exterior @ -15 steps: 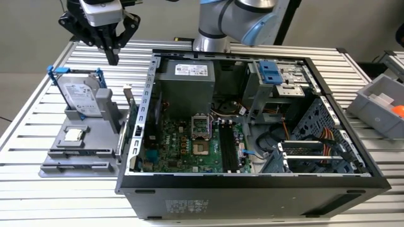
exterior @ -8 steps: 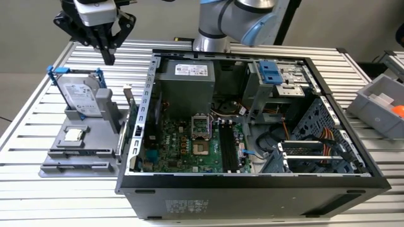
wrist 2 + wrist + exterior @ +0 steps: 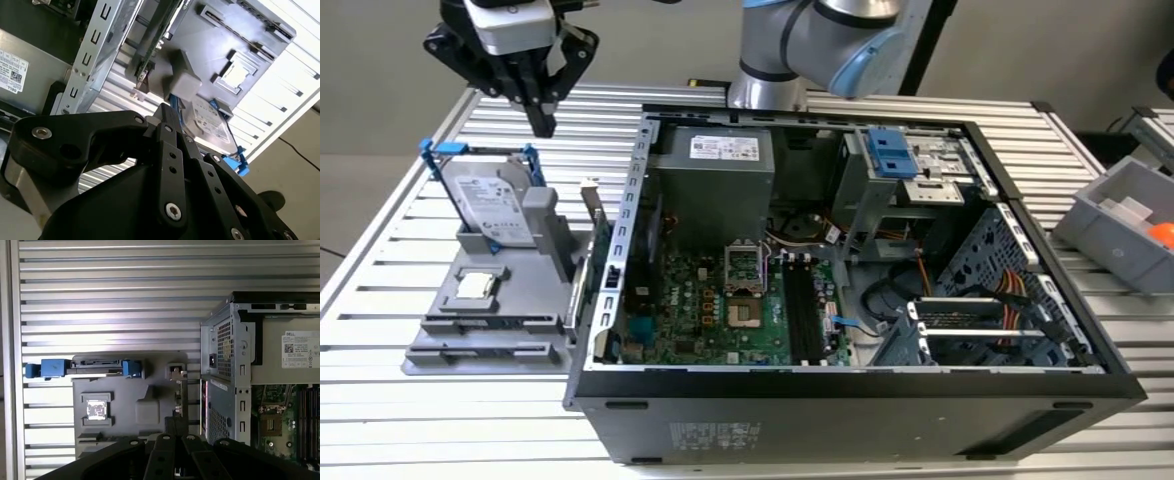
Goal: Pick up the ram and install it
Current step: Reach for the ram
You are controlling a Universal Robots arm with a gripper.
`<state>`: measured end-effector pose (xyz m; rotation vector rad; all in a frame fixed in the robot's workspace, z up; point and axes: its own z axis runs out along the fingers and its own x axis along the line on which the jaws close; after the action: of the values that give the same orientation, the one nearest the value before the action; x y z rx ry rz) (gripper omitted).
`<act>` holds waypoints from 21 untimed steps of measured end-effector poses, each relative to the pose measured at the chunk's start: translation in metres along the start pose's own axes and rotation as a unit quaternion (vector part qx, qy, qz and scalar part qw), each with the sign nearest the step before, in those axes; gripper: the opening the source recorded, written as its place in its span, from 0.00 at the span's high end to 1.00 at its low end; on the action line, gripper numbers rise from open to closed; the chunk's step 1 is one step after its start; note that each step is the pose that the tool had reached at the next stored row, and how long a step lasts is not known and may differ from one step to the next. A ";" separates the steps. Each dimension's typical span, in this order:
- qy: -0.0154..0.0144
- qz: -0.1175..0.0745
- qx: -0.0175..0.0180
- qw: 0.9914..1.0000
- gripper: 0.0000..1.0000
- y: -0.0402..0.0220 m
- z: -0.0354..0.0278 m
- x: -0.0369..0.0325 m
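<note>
Gripper (image 3: 542,128) hangs above the counter (image 3: 387,400) at the far end of the exterior view's left, over the far end of the grey parts holder (image 3: 480,335) and clear of everything. Jaws look clenched together with nothing between them, and the second wrist view shows the same (image 3: 167,111). The ram (image 3: 591,215) has not been picked up. It stands on edge in a long slot at the holder's front. In the second wrist view it appears edge-on as a thin strip (image 3: 178,390). A silver hard drive (image 3: 494,205) in a blue bracket stands tilted at the holder's far end, behind the ram. A small square chip (image 3: 476,287) lies flat in a recess nearer the front. Inside the case the long black memory slots (image 3: 803,310) on the green motherboard (image 3: 680,310) hold no stick. A grey bin (image 3: 1121,225) sits on the counter at the exterior view's right.
</note>
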<state>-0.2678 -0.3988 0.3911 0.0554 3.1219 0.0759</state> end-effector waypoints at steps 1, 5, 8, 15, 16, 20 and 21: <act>0.000 0.000 0.000 1.000 1.00 0.0000 0.0000 0.0010; 0.000 -0.001 0.000 1.000 1.00 -0.0001 -0.0001 0.0044; 0.000 -0.001 0.000 1.000 1.00 0.0000 -0.0001 0.0075; 0.000 -0.002 0.000 1.000 1.00 -0.0003 -0.0002 0.0143; 0.000 -0.002 0.000 1.000 1.00 -0.0003 -0.0002 0.0152; 0.000 -0.002 0.000 1.000 1.00 -0.0004 -0.0002 0.0180; 0.000 -0.003 0.000 1.000 1.00 -0.0004 -0.0001 0.0187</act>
<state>-0.2865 -0.3986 0.3909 0.0475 3.1222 0.0760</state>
